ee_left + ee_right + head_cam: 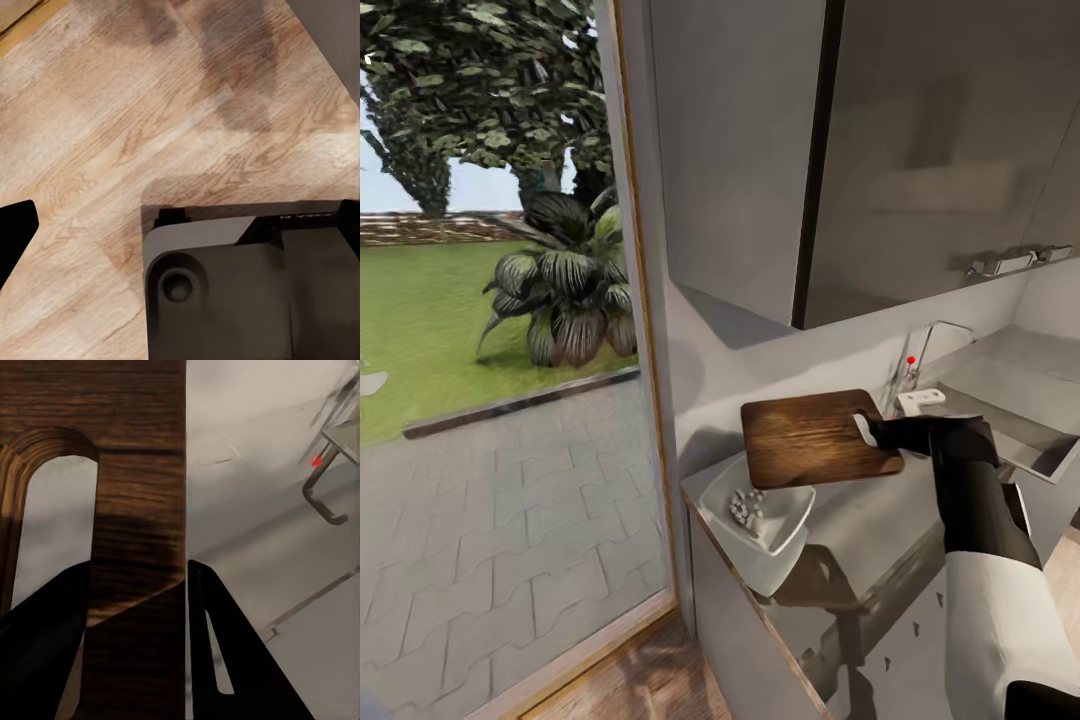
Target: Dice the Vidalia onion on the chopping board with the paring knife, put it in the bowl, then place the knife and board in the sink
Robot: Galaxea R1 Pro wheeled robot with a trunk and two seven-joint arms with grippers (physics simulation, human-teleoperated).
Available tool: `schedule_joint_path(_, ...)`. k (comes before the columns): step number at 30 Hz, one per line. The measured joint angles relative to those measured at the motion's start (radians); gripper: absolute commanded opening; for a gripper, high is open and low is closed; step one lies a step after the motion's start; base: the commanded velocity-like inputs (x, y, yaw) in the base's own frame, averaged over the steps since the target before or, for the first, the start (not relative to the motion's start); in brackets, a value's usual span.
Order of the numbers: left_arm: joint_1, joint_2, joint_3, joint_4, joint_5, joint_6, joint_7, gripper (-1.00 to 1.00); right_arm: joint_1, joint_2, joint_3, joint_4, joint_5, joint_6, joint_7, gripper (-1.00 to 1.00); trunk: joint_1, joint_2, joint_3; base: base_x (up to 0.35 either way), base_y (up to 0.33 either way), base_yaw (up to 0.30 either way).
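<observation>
Late step, by the look of it: diced bits sit in the white squarish bowl [765, 515], board going to the sink [1010, 395]. Right hand [880, 432] pinches the chopping board [810, 435] at its slot-hole end, held up above the countertop [880, 520] beside the faucet [925, 355]. Next: carry rightward, lower into the basin. Dark grained wood, rounded corners; grey glossy metal. Left hand: open and empty.

The chopping board [812, 437] is dark brown wood, rectangular with rounded corners, held tilted above the countertop [880, 520] by its slotted handle end [52, 521]. The white squarish bowl [758, 520] sits at the countertop's near end, just below the board, and contains pale diced pieces [745, 507]. The stainless sink [1010, 395] and its chrome faucet [928, 345] lie beyond.
</observation>
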Motion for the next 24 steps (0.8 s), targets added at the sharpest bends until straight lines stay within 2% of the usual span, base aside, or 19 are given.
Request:
schedule_joint_path(7,0.000,-0.001,0.000,0.000,0.000,-0.009,0.000,1.00,0.000,0.004,0.001,0.007,-0.001,-0.010,0.010,-1.00,0.000,0.000,0.000,-0.049,0.000,0.000)
schedule_joint_path(19,0.000,-0.001,-0.001,0.000,0.000,-0.010,0.000,1.00,0.000,0.007,0.003,0.008,0.002,-0.007,0.005,-1.00,0.001,0.000,0.000,-0.322,-0.013,0.000)
schedule_joint_path(24,0.000,-0.003,-0.001,0.000,0.000,-0.009,0.000,1.00,0.000,0.007,0.004,0.008,0.003,-0.007,0.006,-1.00,0.000,0.000,0.000,-0.223,-0.218,0.051)
